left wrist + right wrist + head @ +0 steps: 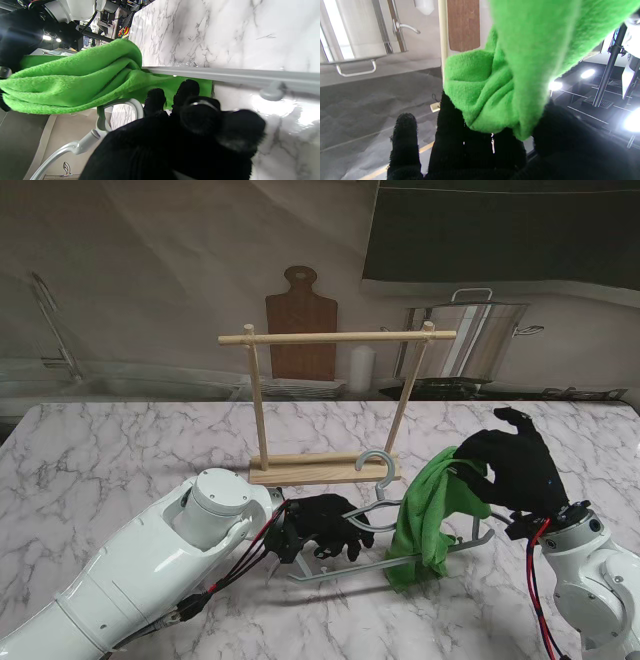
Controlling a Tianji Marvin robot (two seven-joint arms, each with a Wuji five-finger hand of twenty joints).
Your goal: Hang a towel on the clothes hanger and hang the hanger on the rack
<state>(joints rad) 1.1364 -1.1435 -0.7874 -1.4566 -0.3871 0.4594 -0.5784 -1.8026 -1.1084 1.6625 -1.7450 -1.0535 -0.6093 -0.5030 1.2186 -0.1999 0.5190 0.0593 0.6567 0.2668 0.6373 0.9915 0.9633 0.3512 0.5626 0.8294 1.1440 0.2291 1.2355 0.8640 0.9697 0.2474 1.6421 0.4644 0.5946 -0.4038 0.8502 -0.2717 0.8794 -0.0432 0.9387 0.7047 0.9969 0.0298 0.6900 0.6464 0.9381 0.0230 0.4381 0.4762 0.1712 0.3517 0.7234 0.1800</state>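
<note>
The left robot hand [325, 525] grips the hanger [375, 465] held above the worktop [120, 450]; the right robot hand [515, 465] pinches the towel [430, 515] draped over it. The rack [330, 405] stands just beyond, bare worktop left.

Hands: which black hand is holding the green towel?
The right hand, lifted off the table, pinches the towel. The left hand sits low, gripping the grey hanger instead.

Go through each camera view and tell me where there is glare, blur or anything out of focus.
Stand view: evenly lit and sharp, soft shadow under the hanger. Left wrist view: the left hand is blurred up close, and glare whitens the marble table beside the hanger bar. Right wrist view: the green towel is soft and overexposed near the lens, bright lamps flare beside the right hand.
</note>
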